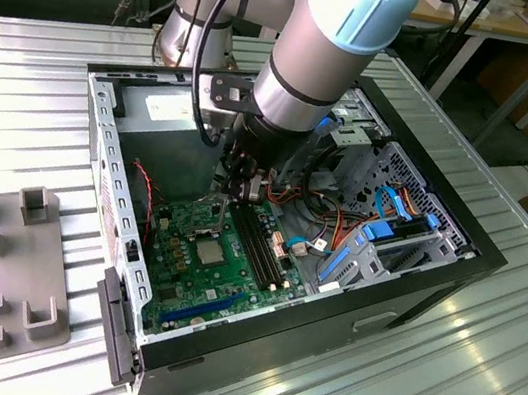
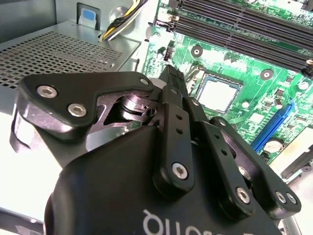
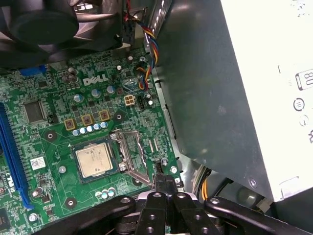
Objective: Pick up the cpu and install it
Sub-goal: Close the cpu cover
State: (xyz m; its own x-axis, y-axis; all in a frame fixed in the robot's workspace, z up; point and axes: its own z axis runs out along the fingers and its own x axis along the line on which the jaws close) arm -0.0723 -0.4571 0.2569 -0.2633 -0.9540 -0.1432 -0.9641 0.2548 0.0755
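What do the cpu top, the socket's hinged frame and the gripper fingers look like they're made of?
cpu: dull silvery metal lid, likely plated, soft even sheen.
Socket frame, flipped open: bare bright metal, shiny edges.
Gripper fingers: black matte metal links, probably anodised, with silver screw heads.

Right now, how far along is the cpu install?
Done: the cpu already sits in its socket on the motherboard. In hand: nothing; the claw is shut and empty, beside the socket's raised retention frame. Left: that frame is not yet closed over the chip.

Matt metal cpu (image 3: 96,160) lid (green glossy motherboard (image 3: 54,127))
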